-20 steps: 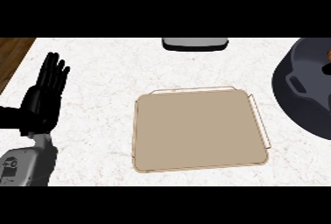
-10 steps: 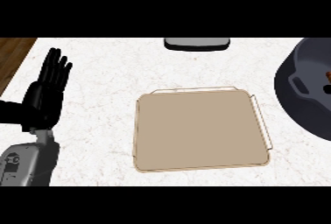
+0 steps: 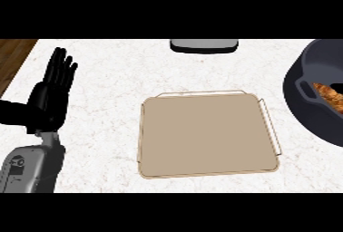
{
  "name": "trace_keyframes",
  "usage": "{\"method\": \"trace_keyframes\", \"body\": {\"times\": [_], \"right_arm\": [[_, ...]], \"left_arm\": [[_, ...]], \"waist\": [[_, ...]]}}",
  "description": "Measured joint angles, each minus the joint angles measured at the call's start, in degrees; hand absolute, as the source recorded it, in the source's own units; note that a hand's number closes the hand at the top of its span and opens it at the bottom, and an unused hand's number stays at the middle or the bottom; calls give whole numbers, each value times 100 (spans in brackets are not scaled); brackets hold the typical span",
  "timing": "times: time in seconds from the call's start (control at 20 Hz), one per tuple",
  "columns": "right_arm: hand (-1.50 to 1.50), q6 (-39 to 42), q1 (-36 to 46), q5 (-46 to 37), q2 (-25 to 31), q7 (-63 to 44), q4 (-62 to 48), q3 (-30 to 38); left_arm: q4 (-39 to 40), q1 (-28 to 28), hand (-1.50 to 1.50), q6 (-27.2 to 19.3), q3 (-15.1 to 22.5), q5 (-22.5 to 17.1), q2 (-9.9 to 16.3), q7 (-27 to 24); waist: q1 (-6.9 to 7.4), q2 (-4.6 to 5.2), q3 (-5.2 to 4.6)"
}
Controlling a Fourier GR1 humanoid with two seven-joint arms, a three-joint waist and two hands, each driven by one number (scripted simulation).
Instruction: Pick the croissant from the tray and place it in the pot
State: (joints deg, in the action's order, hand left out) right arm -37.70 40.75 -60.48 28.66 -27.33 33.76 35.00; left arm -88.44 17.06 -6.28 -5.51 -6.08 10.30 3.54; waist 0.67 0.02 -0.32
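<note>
Fingers straight and together on the left hand (image 3: 48,93), resting over the worktop (image 3: 107,68); right hand was barely in view. Croissant (image 3: 330,93) lay inside the pot (image 3: 301,97), tray (image 3: 208,136) bare. Only risk: a stray arm knocking that pot.

**Colours and patterns noted**

We record a white bench (image 3: 167,72) with faint grey marbling and a brown wood strip at its left edge. Tray (image 3: 208,133): plain tan, paler rim. Pot (image 3: 309,97): dark blue-grey. Croissant (image 3: 330,93): golden-brown, orange-streaked. Left hand (image 3: 52,90): black; forearm (image 3: 30,167): grey. Far object (image 3: 203,45): grey, dark-edged.
</note>
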Motion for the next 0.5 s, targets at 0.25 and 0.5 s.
{"method": "trace_keyframes", "body": {"times": [0.25, 0.5], "right_arm": [[-150, -578, 78, 631, -120, 422, 304, 287], [-150, -1006, -107, 1405, -276, 848, 864, 592]], "left_arm": [[-30, -51, 0, 6, 0, -7, -26, 8], [-82, -132, 0, 69, -50, -52, 14, 19]], "waist": [[-23, 4, 27], [-61, -7, 34]]}}
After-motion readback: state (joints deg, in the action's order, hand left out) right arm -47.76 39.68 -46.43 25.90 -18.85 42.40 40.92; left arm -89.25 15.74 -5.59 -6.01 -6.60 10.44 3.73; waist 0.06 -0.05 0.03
